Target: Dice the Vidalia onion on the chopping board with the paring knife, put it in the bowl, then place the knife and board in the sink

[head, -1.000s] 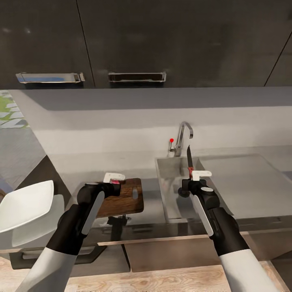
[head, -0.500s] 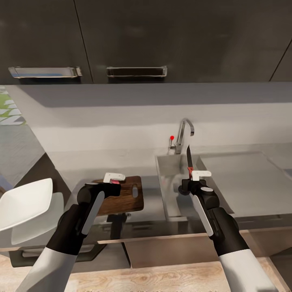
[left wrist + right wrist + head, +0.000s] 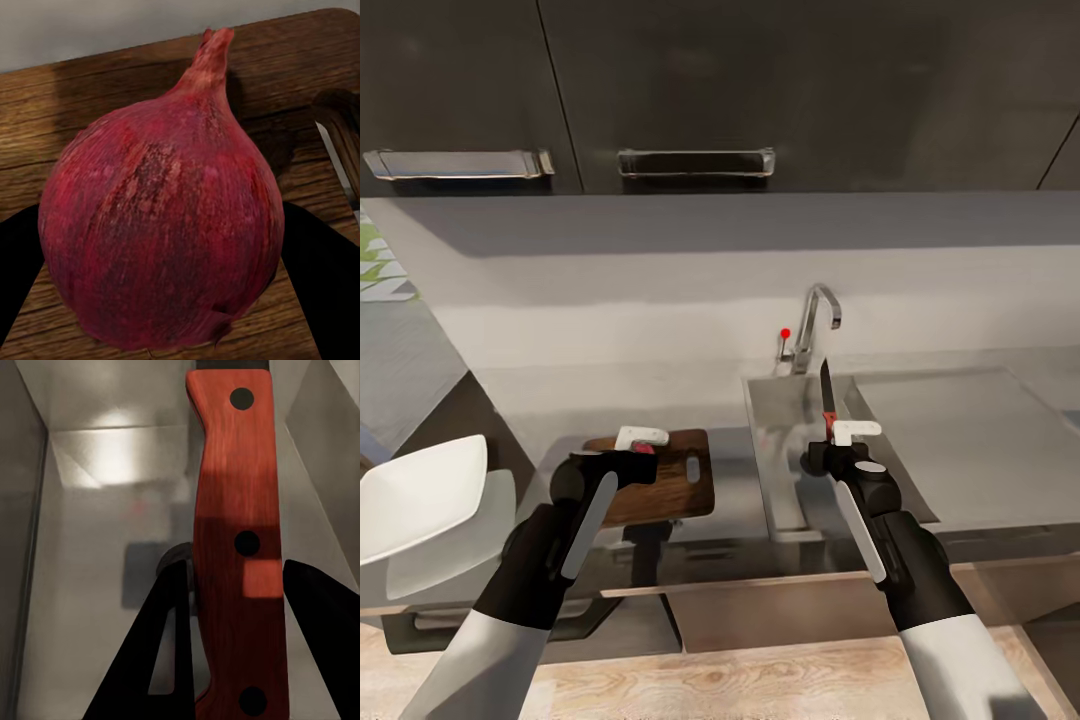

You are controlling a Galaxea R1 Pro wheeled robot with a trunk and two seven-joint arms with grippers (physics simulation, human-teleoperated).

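While both arms reach over the desk [image 3: 720, 560], each gripper has something clamped in it.

Left gripper [image 3: 641, 446]: closed on the onion [image 3: 161, 225] — dark fingers [image 3: 322, 285] press its two sides, and it hangs just above the board.
Onion: whole, red-skinned, stem tip pointing away from the wrist camera.
Board [image 3: 670, 485]: dark wood, flat on the desk left of the sink, slot handle toward the sink; I cannot tell whether the onion touches it.
Right gripper [image 3: 838, 440]: closed on the knife [image 3: 826, 392] by its red handle [image 3: 238, 547], dark blade pointing up and away, over the sink.
Sink [image 3: 780, 450]: steel basin — its visible floor is bare metal; tap with red knob behind it.
Bowl [image 3: 415, 500]: white, at the desk's far left, tilted toward the camera, nothing visible inside.
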